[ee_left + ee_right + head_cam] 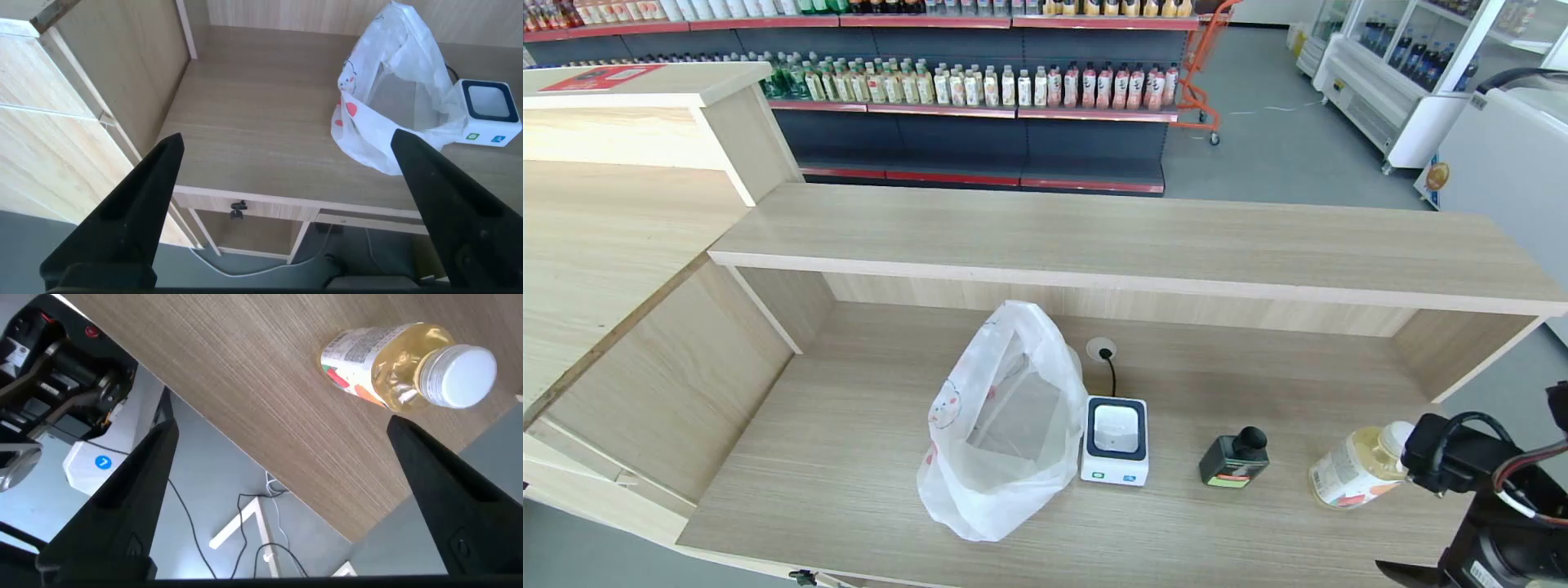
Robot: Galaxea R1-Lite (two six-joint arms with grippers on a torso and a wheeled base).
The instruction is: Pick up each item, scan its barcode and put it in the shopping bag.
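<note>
A white plastic shopping bag [1001, 433] stands open in the middle of the wooden counter [849, 457]. To its right sits a white barcode scanner [1116, 439]. Further right stands a small dark bottle with a black cap [1234, 459]. A yellow juice bottle [1356, 469] with a white cap stands upright near the counter's right end. My right arm [1462, 453] hovers beside it. The right gripper [282, 498] is open and empty, over the counter's edge, a little short of the juice bottle [392, 363]. My left gripper [286, 212] is open and empty, held off the counter's front, left of the bag [392, 90] and scanner [490, 110].
A raised wooden ledge [1127, 237] runs along the back of the counter, with side walls at both ends. The scanner's cable goes into a grommet hole [1101, 351] behind it. Store shelves of drinks [980, 86] and coolers [1421, 73] stand beyond.
</note>
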